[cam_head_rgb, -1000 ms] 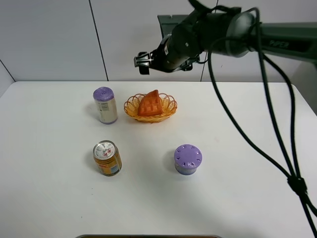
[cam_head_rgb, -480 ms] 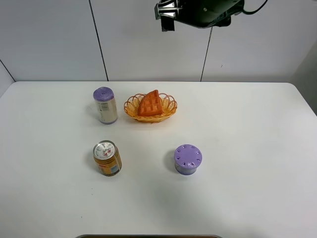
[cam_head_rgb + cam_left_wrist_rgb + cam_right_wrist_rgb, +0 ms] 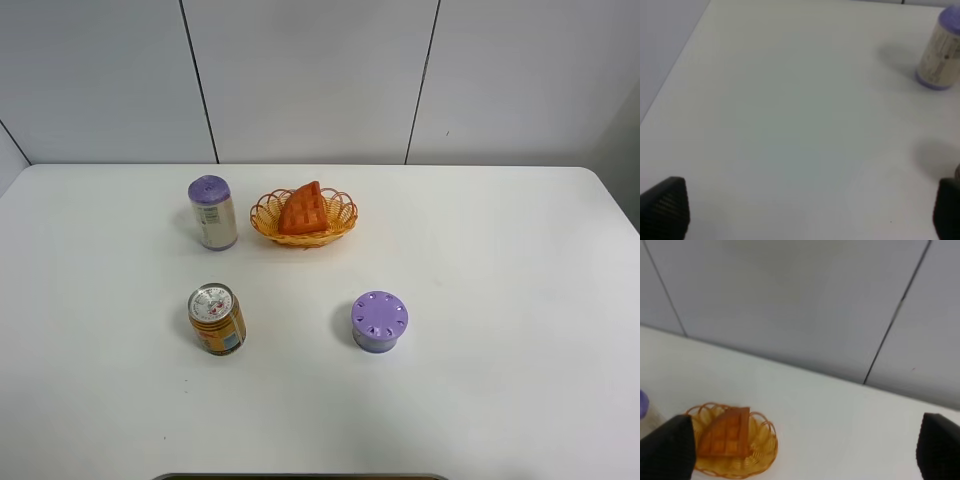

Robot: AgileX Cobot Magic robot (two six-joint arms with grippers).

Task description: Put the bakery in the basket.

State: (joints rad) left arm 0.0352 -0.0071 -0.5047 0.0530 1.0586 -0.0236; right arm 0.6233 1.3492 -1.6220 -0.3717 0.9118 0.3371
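The bakery, an orange-brown waffle wedge (image 3: 303, 209), lies inside the orange-yellow wicker basket (image 3: 343, 222) at the back middle of the white table. Neither arm shows in the exterior high view. The right wrist view looks down from high up on the waffle (image 3: 726, 434) in the basket (image 3: 766, 449); my right gripper (image 3: 802, 447) is open and empty, far above them. My left gripper (image 3: 805, 210) is open and empty above bare table at the left side.
A tall purple-lidded can (image 3: 212, 212) stands left of the basket and also shows in the left wrist view (image 3: 940, 55). An orange can (image 3: 216, 319) stands front left. A squat purple-lidded jar (image 3: 379, 321) stands front middle. A grey panelled wall runs behind the table.
My right arm, above and behind the basket a second ago, has lifted up and out of the exterior high view. The waffle and basket have not moved.
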